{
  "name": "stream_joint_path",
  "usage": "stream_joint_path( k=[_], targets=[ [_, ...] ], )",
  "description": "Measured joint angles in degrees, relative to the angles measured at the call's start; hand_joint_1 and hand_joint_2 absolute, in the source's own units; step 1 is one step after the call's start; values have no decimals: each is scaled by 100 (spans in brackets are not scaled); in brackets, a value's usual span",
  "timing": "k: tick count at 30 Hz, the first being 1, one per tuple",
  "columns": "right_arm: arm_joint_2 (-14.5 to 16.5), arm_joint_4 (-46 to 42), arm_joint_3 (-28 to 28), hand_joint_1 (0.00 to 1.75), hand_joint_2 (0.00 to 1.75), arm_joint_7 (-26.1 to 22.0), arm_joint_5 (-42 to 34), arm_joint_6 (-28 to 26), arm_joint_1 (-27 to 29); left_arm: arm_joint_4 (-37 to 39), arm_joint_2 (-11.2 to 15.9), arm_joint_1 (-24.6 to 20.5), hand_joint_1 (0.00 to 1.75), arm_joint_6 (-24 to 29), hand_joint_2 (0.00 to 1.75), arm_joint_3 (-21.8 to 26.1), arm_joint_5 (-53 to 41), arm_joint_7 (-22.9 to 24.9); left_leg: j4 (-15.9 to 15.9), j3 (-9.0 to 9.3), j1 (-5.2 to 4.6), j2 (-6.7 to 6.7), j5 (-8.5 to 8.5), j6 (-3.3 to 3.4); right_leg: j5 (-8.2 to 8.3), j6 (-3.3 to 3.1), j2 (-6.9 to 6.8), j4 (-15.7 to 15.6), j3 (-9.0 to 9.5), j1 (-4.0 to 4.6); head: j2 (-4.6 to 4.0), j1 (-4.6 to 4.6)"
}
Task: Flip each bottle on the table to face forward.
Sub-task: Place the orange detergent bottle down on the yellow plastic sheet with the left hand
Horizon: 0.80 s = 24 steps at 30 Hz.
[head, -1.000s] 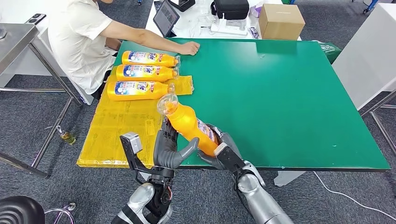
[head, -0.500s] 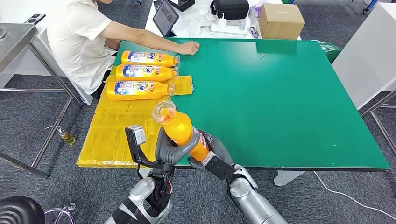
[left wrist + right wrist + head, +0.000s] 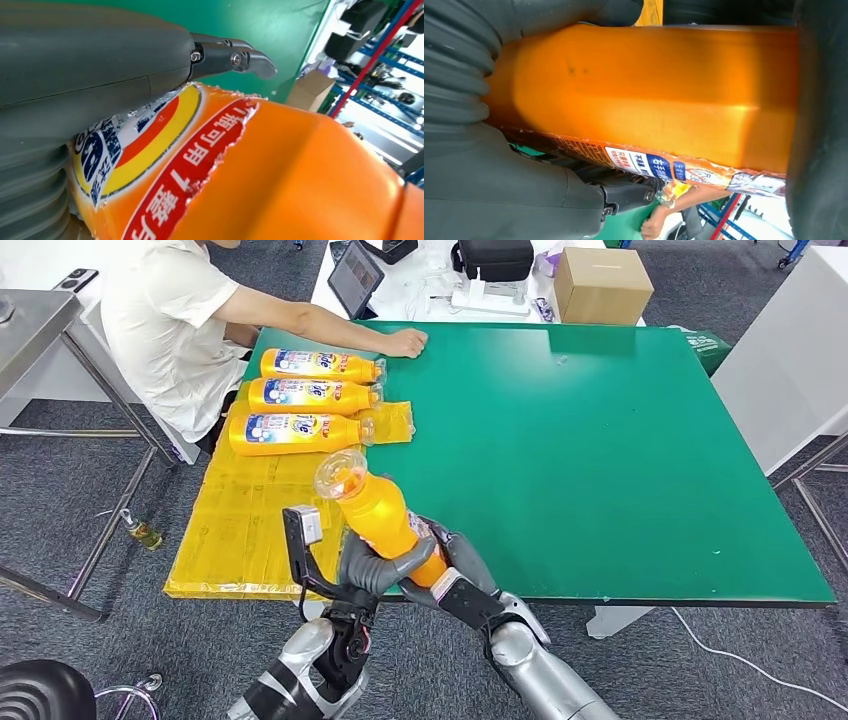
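A person in a white shirt (image 3: 165, 325) sits at the far left corner of the green table (image 3: 620, 440), one hand resting on its edge, beside three orange plastic bottles with blue-and-white labels (image 3: 305, 398) lying in a row on a yellow plastic sheet (image 3: 250, 510), labels up, caps pointing right. At the near edge, the robot's left hand (image 3: 375, 565) and right hand (image 3: 455, 570) both grip a fourth orange plastic bottle (image 3: 385, 520), raised off the table and tilted with its clear cap up and away; the left thumb wraps over its front, and the right fingers close around its base
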Motion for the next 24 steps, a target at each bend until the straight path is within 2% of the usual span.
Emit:
stream_joint_path(
  k=[7,11,21,24],
  targets=[
    [-97,-148,46,0,175,-116,-215,353,115,-49,129,0,175,-1194,175,134,263,-96,0,0,0,1,0,0,0,0,0,0,-2,0,0,-2],
    [-130,-177,46,0,0,-140,-173,420,127,-99,179,31,175,-1512,175,199,260,-153,0,0,0,2,0,0,0,0,1,0,-2,0,0,-1],
    [-149,-43,15,0,0,-110,70,185,275,-510,271,299,175,-2314,175,406,118,-169,0,-4,0,0,-1,0,-1,0,0,0,-6,0,0,1],
    [-135,-31,-31,0,0,-108,91,-70,361,-559,299,343,175,-2277,175,462,-92,-146,0,-5,0,0,-1,0,-1,0,0,0,-6,1,0,0]
  ],
)
